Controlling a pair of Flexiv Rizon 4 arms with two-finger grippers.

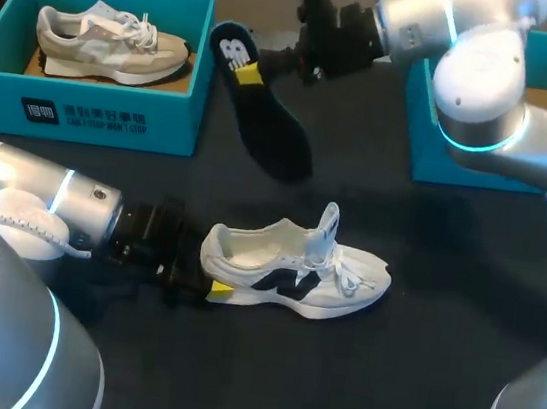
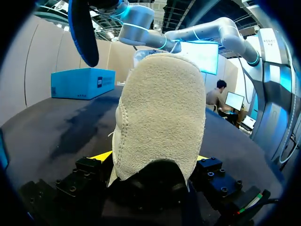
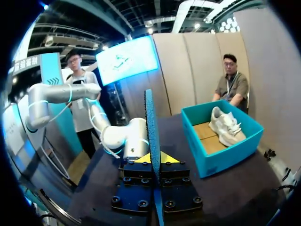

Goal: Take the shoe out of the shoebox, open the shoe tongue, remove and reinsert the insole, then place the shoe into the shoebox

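A white shoe (image 1: pixel 295 268) with dark side marks lies on the black table, toe to the right, tongue pulled upright. My left gripper (image 1: pixel 206 270) holds its heel; in the left wrist view the fuzzy heel (image 2: pixel 160 113) fills the gap between both yellow tips of the left gripper (image 2: pixel 153 157). My right gripper (image 1: pixel 261 67) is shut on the dark insole (image 1: pixel 265 113), which hangs in the air above the table behind the shoe. In the right wrist view the insole (image 3: pixel 151 127) stands edge-on between the fingers of the right gripper (image 3: pixel 154 159).
A teal shoebox (image 1: pixel 84 109) at the back left holds a beige shoe (image 1: pixel 108 42); the right wrist view shows the same shoebox (image 3: pixel 221 150). A second teal box (image 1: pixel 431 155) stands at the back right, partly behind my right arm.
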